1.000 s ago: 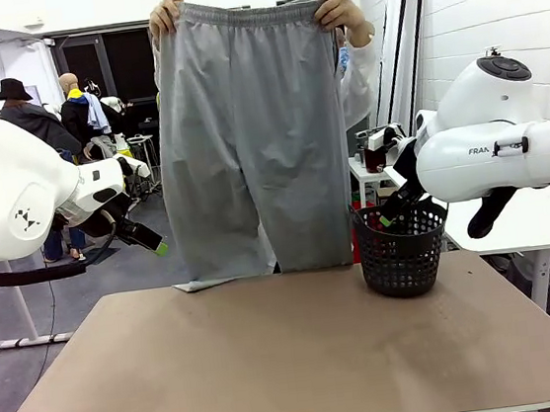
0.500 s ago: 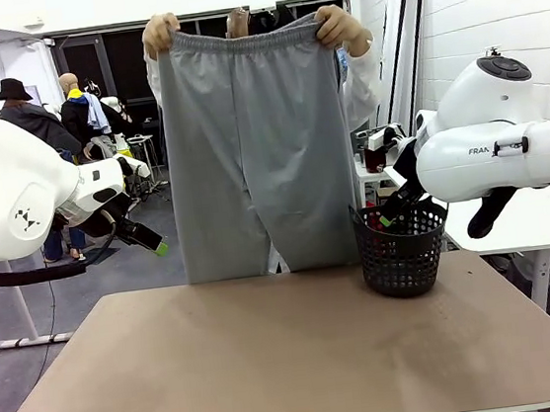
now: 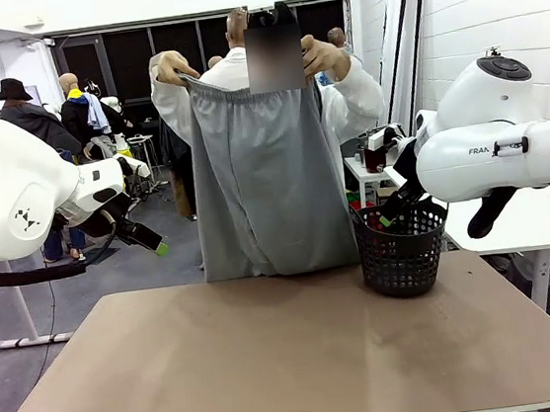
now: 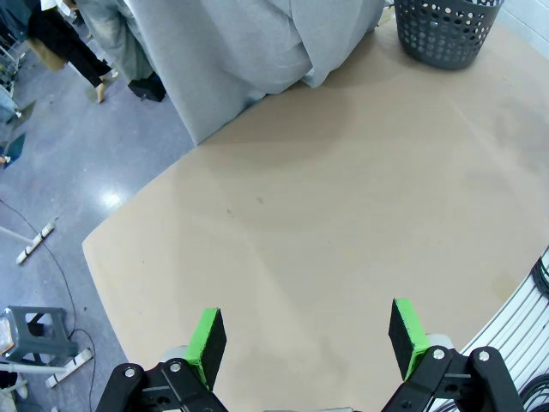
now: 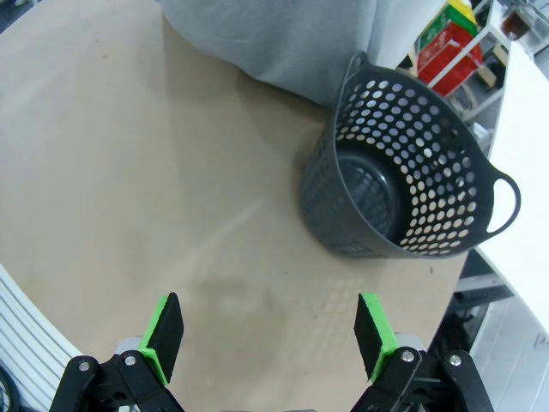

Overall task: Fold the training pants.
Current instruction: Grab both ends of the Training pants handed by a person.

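Black basket just beside hanging grey training pants, tan table beneath

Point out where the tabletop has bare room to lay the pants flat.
The table is bare from its near edge to the hanging training pants at the far edge, and leftward from the black basket. Only the far right corner, around the basket, is crowded.

I count one pair of training pants, seemingly a single garment, one basket, one table, the person's two hands, and two grippers of mine: left gripper, right gripper.
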`<state>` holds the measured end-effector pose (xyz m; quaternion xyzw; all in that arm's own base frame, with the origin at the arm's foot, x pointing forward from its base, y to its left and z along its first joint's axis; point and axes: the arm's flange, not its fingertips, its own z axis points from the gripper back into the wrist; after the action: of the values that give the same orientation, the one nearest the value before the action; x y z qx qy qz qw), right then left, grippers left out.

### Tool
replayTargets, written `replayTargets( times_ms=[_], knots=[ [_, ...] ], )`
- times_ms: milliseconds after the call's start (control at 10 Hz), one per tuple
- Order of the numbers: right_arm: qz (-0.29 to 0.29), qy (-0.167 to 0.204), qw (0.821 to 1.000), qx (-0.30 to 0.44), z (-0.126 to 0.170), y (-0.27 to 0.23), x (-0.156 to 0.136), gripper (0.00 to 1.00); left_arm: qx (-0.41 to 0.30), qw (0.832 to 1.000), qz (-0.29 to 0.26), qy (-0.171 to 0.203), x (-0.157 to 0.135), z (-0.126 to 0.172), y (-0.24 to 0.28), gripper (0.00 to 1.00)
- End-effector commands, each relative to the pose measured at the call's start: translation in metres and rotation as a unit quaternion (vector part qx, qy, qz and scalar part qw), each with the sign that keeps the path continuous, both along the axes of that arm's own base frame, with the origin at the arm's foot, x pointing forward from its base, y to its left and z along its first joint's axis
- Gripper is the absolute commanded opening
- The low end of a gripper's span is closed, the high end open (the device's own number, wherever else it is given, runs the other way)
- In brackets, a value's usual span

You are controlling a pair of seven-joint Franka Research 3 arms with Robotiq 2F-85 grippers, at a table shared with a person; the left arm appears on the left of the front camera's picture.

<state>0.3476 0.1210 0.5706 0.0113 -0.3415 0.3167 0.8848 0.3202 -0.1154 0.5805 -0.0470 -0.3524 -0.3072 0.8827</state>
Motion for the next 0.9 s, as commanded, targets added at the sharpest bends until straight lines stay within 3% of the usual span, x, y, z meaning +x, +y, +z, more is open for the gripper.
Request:
replayTargets(
  times_ms=[0,800],
  knots=[
    [0.0,0.0,1.0,0.0,-0.0002,0.0001,0.0,1.0,-0.001,1.0,-0.001,0.001,0.0005,-0.0005,0.0002,1.0],
    [0.0,0.0,1.0,0.0,-0.0002,0.0001,0.0,1.0,-0.001,1.0,-0.001,0.001,0.0005,-0.0005,0.0002,1.0]
  ],
)
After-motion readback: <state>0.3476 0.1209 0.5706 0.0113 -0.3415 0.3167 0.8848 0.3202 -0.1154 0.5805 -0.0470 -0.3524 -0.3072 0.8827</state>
